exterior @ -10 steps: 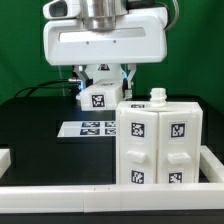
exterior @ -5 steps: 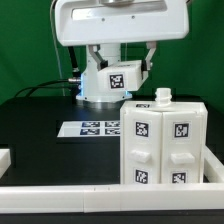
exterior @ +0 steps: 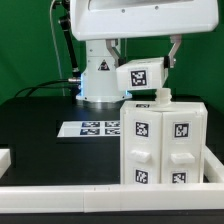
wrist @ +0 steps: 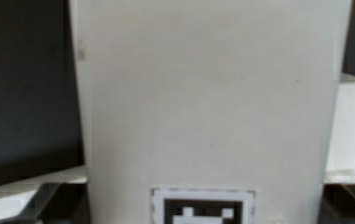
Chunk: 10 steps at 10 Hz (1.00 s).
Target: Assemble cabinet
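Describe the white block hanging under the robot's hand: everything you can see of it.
The white block is a smooth, boxy piece, plastic by its look, with black-and-white square tags on two faces. It hangs tilted in the air, clamped in the gripper, close above the cabinet, toward the exterior view's left of its top. Nothing else visibly touches it.

**Exterior view:** fixed camera off the arm, set low, a little above the black surface [exterior: 30, 120]. It faces the arm [exterior: 100, 80] across the marker board [exterior: 95, 128] at middle range. The cabinet [exterior: 163, 140] stands near the lens, on the exterior view's right.

**Wrist view:** camera on the wrist, looking along the jaws at very close range. A white block [wrist: 200, 100] fills most of the frame.

**Shared:** the tagged white block, which the exterior view shows just above the cabinet, and probably a dark strip of the surface.
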Available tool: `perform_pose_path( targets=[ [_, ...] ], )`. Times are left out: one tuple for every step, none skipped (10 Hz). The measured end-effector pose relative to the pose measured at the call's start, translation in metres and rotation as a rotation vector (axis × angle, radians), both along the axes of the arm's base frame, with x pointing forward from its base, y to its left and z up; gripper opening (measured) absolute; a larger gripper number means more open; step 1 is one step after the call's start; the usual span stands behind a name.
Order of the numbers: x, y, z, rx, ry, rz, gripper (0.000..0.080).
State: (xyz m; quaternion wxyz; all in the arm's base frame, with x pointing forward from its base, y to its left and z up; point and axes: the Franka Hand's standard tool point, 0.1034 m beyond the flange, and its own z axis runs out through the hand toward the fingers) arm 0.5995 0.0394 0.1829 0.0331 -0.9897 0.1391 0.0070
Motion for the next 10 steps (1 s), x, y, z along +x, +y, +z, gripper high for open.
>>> perform_pose_path(
  targets=[
    [0.002, 0.004, -0.004, -0.001, 0.003, 0.000, 0.0556],
    [0.003, 0.007, -0.005, -0.002, 0.004, 0.000, 0.0556],
    [0.004, 0.012, -0.006, -0.002, 0.004, -0.006, 0.0556],
    [0.004, 0.016, -0.006, -0.002, 0.002, -0.003, 0.0556],
    [0.005, 0.018, -0.007, -0.002, -0.005, 0.000, 0.0556],
    [0.002, 0.020, -0.013, -0.003, -0.002, 0.004, 0.0556],
    [0.000, 0.021, -0.018, -0.004, 0.005, 0.008, 0.0556],
    [0.003, 0.023, -0.018, -0.005, -0.008, 0.010, 0.0556],
    [0.005, 0.023, -0.018, -0.005, -0.019, 0.011, 0.0556],
    [0.007, 0.023, -0.018, -0.006, -0.032, 0.011, 0.0556]
  ],
)
